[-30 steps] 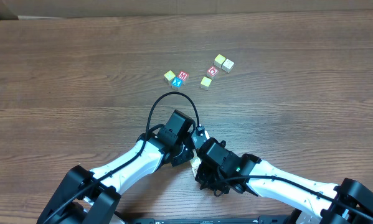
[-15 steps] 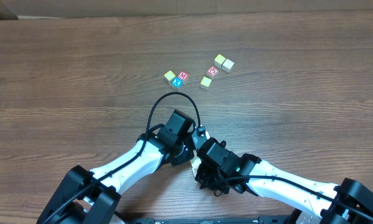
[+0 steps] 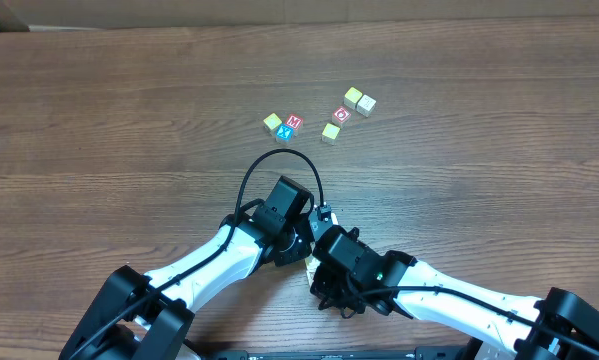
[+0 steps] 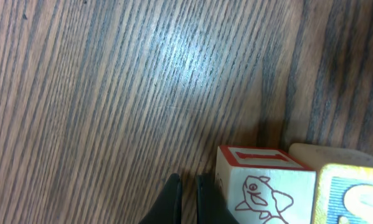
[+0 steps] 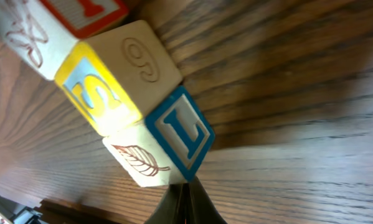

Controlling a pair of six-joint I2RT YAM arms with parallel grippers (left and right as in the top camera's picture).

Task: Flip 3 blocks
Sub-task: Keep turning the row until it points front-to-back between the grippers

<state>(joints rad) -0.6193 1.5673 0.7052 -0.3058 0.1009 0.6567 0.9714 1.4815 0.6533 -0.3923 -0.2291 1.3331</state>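
Observation:
Three blocks lie in a touching row on the table. The red-edged block has a pale face with a small animal drawing. Beside it are the yellow "S" block, with a "9" on its pale face, and the block with a blue "L" and a leaf drawing. My left gripper is shut and empty, its tips just left of the red-edged block. My right gripper is shut and empty, its tips at the lower corner of the "L" block. Overhead, both wrists cover the row except a pale sliver.
Several other cubes lie scattered farther back: a yellow-green one, the red "M" and blue "X" cubes, a yellowish one, the red "O" cube and two pale ones. A black cable loops above the left wrist.
The right wrist has edged slightly left and toward the table's front. The left arm and the far cubes have not moved.

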